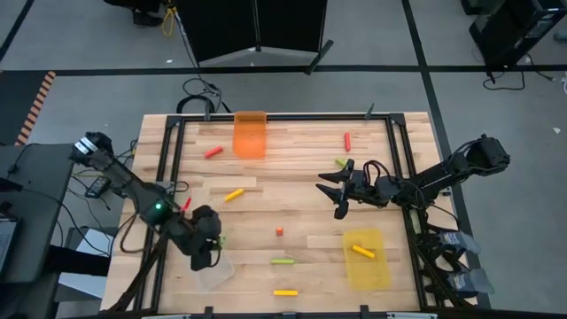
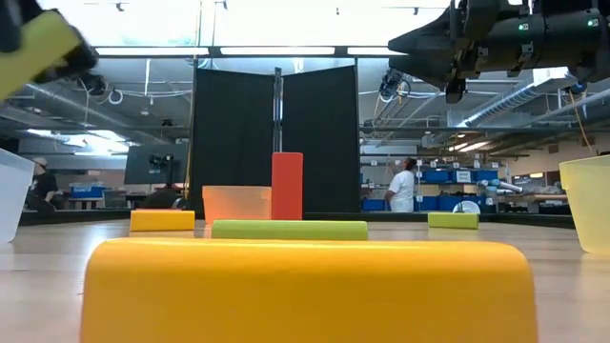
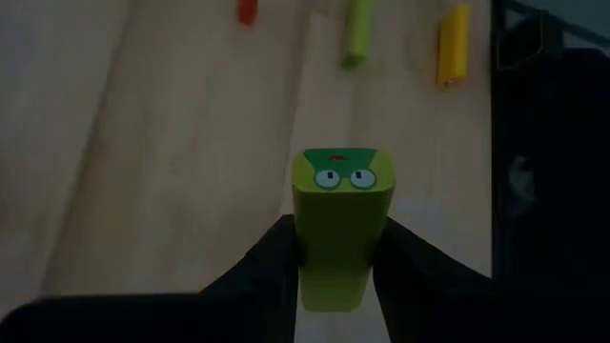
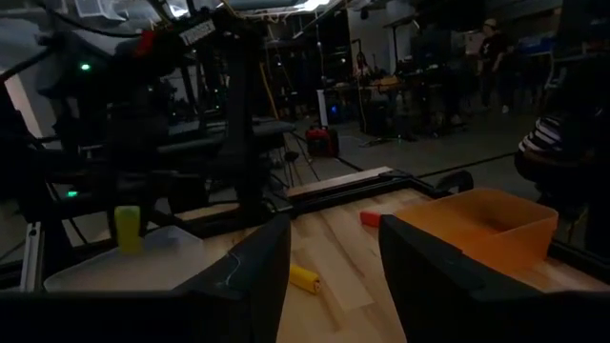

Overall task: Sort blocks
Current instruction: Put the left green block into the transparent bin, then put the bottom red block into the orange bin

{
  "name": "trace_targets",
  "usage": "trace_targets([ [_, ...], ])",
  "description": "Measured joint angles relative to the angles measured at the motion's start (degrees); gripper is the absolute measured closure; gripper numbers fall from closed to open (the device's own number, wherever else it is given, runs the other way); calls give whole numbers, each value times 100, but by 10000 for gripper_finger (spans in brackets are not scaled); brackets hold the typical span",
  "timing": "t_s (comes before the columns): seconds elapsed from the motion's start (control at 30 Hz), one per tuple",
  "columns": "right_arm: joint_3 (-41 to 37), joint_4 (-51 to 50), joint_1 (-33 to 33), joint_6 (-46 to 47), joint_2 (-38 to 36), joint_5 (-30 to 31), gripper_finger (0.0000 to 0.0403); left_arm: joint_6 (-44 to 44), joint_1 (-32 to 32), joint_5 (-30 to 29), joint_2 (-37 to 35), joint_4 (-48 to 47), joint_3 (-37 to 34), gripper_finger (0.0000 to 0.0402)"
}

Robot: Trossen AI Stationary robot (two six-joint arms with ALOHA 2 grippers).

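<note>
no readable text, labels or numbers

This is a robotics lab or industrial workshop; a wooden table (image 1: 292,213) framed by black rails sits on grey concrete floor (image 1: 89,53) marked with dark tape lines; cables (image 1: 199,93) trail at upper left; the low view shows exposed ceiling pipes (image 2: 124,100), strip lights (image 2: 276,50), blue storage bins (image 2: 448,176) and a standing person (image 2: 408,186).

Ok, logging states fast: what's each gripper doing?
Left gripper: shut on a lime green block.
Right gripper: open, empty.
</note>
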Motion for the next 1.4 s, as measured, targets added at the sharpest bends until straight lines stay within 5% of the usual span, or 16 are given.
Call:
trace_targets([
  [0.23, 0, -10, 0, -4, 0, 0, 232, -1627, -436, 887, 663, -420, -126, 292],
  [0.47, 0, -12, 0, -94, 0, 0, 233, -2301, -583, 925, 1065, -395, -126, 286],
  [0.7, 0, -91, 0, 10, 2, -3, 227, -2366, -581, 920, 1124, -369, -105, 163],
  [0.87, 296, -760, 3, -21, 38, -483, 217, -2163, -581, 670, 1108, -588, 173, 128],
  [1.07, 1572, -2460, 113, -423, 772, -1224, 199, -1155, -581, -942, 1108, -1126, 910, 147],
  [1.4, 2886, -3621, 164, -489, 2351, -2194, 166, -372, -570, -4892, 1104, -1464, 1378, 188],
])
